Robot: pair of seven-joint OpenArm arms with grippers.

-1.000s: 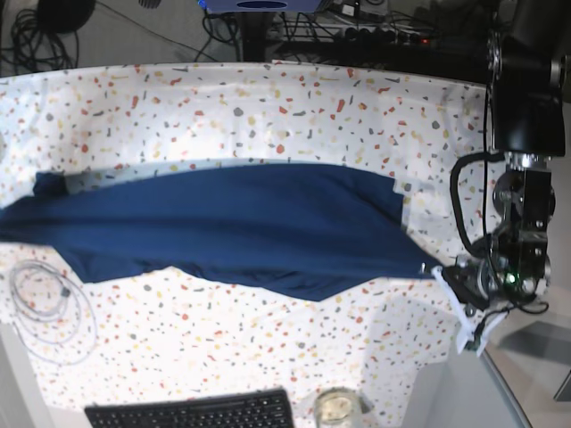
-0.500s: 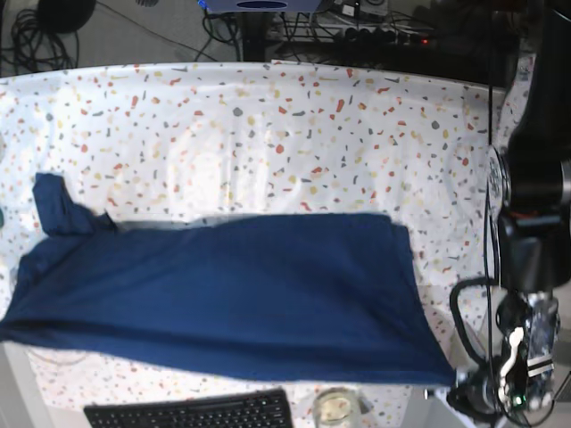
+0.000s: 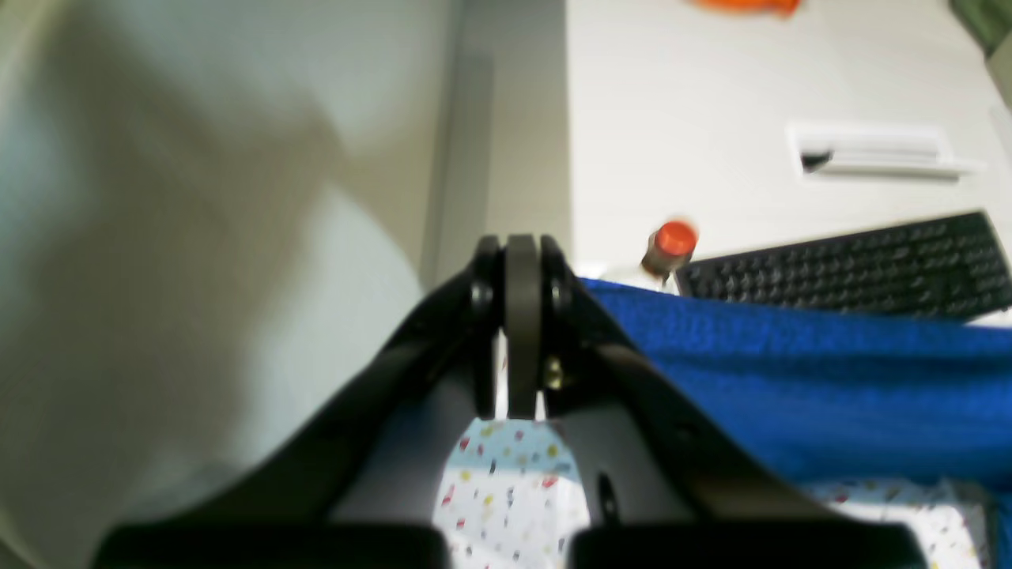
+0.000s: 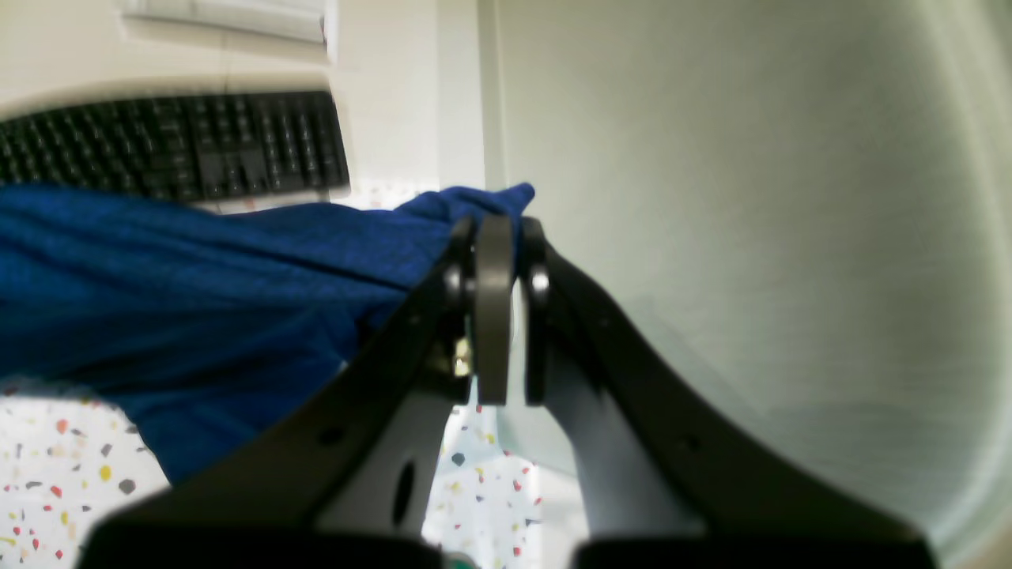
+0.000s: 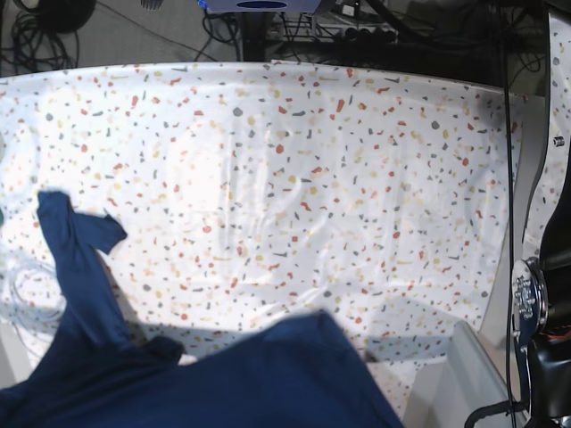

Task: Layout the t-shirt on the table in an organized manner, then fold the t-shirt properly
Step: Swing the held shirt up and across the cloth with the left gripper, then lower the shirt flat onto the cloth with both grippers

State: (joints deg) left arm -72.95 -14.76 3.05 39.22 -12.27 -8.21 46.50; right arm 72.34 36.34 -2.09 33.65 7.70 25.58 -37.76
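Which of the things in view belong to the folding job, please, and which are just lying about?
Job:
- t-shirt
- table
- left pincer
- right pincer

Lying about:
- keyboard
- orange-capped bottle
- cables

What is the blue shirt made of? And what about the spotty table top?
The t-shirt looks like soft knit cloth, matte: a fine weave texture shows up close, and it sags and creases between the shut left gripper and right gripper. The table seems covered with a thin printed sheet, probably fabric or plastic; it ripples faintly.
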